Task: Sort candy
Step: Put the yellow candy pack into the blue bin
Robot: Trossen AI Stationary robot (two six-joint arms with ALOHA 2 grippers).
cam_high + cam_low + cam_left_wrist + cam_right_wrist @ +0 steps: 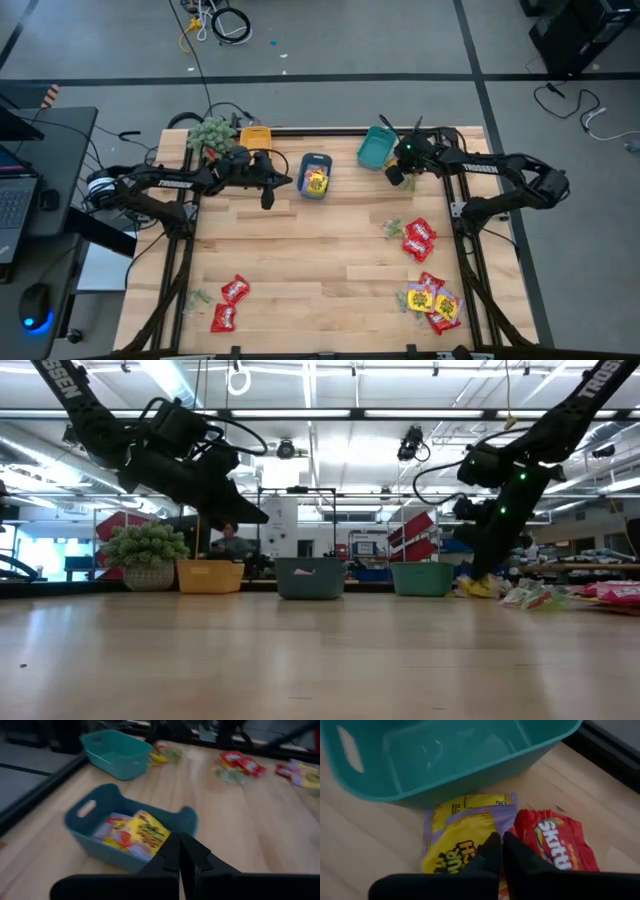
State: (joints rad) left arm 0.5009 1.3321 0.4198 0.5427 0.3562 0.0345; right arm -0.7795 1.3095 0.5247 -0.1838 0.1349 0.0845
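The right pincer (pixel 501 851), its dark fingers pressed together, pinches a glossy yellow packet (pixel 457 832) by its edge, with a crinkled red packet (pixel 551 840) lying flat just beside the smooth teal bin (pixel 445 755). The left pincer (pixel 179 857), likewise closed but empty, hovers beside the blue bin (pixel 90 815) on the wooden tabletop (pixel 320 250).

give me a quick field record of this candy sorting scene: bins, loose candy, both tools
blue bin: holds a yellow packet
teal bin: looks empty
orange bin: contents unclear
loose candy: red and yellow packets, mostly on the right side
left tool: shut, empty, beside blue bin
right tool: shut on a yellow packet, beside a red packet by teal bin
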